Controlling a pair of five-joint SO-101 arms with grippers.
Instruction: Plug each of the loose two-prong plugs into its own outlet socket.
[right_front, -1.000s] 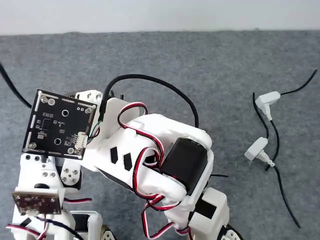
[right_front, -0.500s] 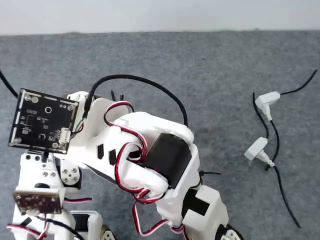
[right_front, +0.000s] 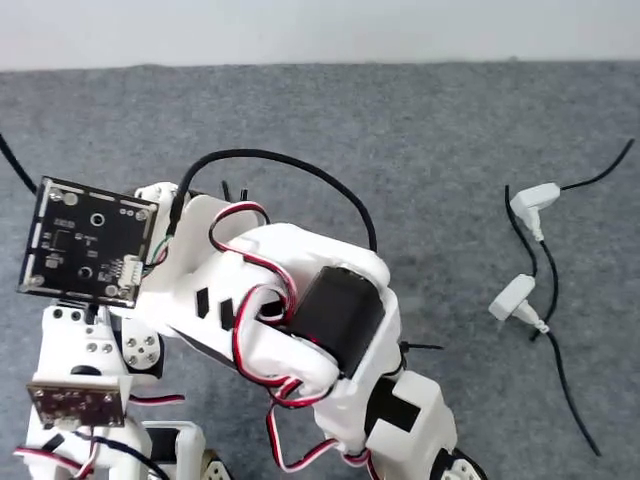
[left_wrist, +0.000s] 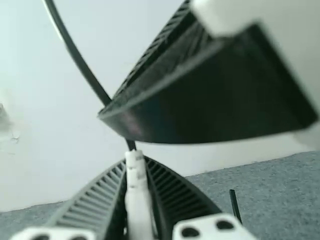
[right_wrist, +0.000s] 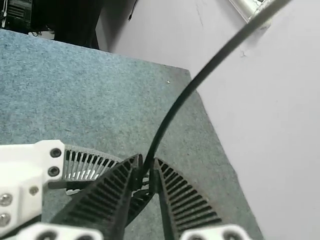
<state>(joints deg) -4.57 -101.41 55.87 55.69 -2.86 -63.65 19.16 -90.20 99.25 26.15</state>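
Observation:
My left gripper (left_wrist: 134, 159) is shut on a white plug (left_wrist: 136, 192), which stands upright between its ribbed black jaws. A black cable (left_wrist: 75, 52) rises from the plug. My right gripper (right_wrist: 145, 169) is shut on a thin black cable (right_wrist: 200, 82) that runs up and away past a pale wall. The left gripper's white body and ribbed finger (right_wrist: 82, 167) sit right behind it. In the high view two white plugs (right_front: 533, 203) (right_front: 515, 297) joined to their sockets lie on the grey carpet at the right, each pair with two black cables.
A large white arm (right_front: 300, 300) with a black motor leans across to the left, and a camera board (right_front: 90, 243) sits at its end. Black cables (right_front: 560, 370) trail along the right side. Grey carpet (right_front: 430, 150) stretches back to a pale wall.
The big white arm and its camera board swung left during the first half second, then held nearly still. The two plugs at the right stayed put.

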